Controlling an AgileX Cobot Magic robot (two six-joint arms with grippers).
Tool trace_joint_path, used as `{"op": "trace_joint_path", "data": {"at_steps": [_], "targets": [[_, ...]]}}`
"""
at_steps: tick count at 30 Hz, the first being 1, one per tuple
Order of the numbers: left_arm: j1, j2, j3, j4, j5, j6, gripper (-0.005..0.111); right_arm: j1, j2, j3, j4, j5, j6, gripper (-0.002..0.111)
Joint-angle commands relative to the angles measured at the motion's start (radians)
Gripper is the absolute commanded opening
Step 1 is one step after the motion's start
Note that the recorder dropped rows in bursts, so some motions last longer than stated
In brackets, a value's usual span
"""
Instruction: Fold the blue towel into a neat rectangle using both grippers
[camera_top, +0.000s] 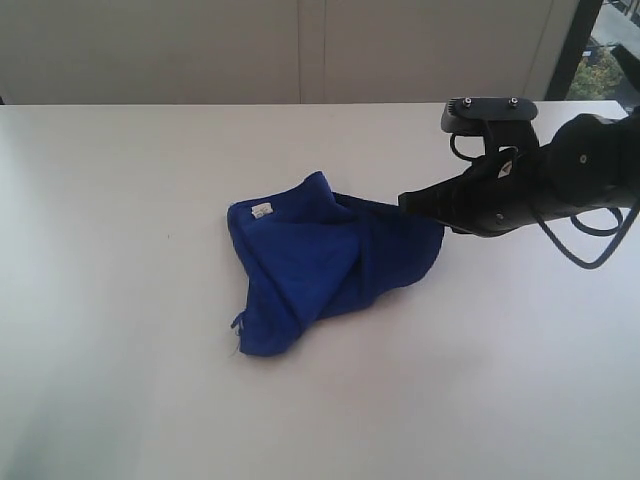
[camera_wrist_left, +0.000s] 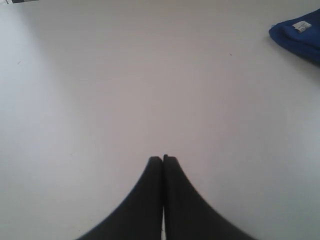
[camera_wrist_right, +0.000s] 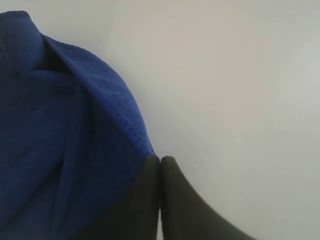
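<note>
— Progress?
— Bench (camera_top: 120, 300): towel (camera_top: 320, 265) mid-bench, a crumpled heap, no neat fold yet; I judge nearly everything outstanding. Right claw (camera_wrist_right: 160, 159) closed, tip against its edge, no cloth visibly pinched. Left claw (camera_wrist_left: 163, 159) closed, empty, well apart.

Nothing legible is on offer at this moment. A small white sewn-in tag (camera_top: 262, 209) is spotted at one corner of the deep royal-blue soft microfibre towel (camera_top: 320, 265). Faint dark specks are made out on it, yet no letter or number can be read. That tag (camera_wrist_left: 300, 26) is picked up at the very edge of the left wrist view as well, and there too it is blurred beyond reading. A tiny pale mark (camera_top: 505, 167) is noticed on the black jointed right arm (camera_top: 590, 160), too small to be told as a letter, logo or sign.
</note>
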Motion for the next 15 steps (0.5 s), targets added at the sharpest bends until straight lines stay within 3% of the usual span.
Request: {"op": "trace_joint_path", "data": {"at_steps": [1, 5, 15], "targets": [[0.002, -0.005, 0.006, 0.000, 0.000, -0.007, 0.000, -0.001, -0.008, -0.003, -0.003, -0.003, -0.013, 0.000], [0.002, -0.005, 0.006, 0.012, -0.025, 0.030, 0.000, -0.001, -0.008, -0.003, -0.002, -0.001, -0.011, 0.000], [0.002, -0.005, 0.006, 0.012, -0.420, 0.046, 0.000, -0.001, -0.008, -0.003, -0.002, 0.001, 0.017, 0.000]]}}
